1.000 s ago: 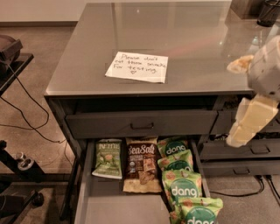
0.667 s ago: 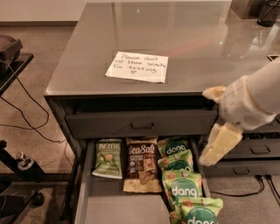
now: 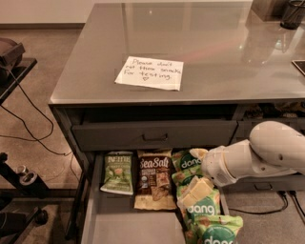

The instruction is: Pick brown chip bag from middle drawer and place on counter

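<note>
The brown chip bag (image 3: 155, 180) lies flat in the open middle drawer (image 3: 128, 228), between a small green-and-white bag (image 3: 117, 172) and green "dang" bags (image 3: 206, 209). My gripper (image 3: 195, 172) reaches in from the right and hangs over the dang bags, just right of the brown bag. Its two cream fingers are spread apart and hold nothing. One fingertip (image 3: 198, 153) is near the drawer's back and the other is lower, over a dang bag. The glossy grey counter (image 3: 214, 47) above carries a white handwritten note (image 3: 150, 73).
A shut grey drawer front with a small bar handle (image 3: 155, 137) sits just above the open drawer. A black stand with cables (image 3: 19, 176) is on the floor at left. Dark objects (image 3: 290, 12) stand at the counter's far right corner.
My arm has swung down and left, from beside the counter's right edge into the open drawer. The gripper is now over the dang bags. The bags have not moved.
</note>
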Robot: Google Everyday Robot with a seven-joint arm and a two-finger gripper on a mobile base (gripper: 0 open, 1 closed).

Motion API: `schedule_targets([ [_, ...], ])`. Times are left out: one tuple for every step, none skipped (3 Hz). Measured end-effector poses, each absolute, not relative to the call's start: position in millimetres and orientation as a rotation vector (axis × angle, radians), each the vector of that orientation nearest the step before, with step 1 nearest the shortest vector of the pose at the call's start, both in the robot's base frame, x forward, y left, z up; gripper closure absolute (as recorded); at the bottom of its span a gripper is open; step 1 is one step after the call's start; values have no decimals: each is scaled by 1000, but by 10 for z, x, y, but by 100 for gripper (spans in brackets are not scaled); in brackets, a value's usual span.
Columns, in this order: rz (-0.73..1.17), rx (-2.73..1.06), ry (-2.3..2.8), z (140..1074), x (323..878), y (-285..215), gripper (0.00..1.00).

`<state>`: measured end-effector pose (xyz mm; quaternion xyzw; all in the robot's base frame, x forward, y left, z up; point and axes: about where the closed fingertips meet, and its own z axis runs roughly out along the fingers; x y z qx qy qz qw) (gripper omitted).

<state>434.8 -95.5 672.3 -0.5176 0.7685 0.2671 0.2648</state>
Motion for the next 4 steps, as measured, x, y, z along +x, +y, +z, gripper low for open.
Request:
schedule_targets([
  [721,-1400,2076,6730,4345,-953,0],
  [665,-1477,2016,6455,4403,-924,0],
  [591,-1561,1906,5979,4530,-766,0],
  [525,-1552,1820,5456,4805,-522,0],
])
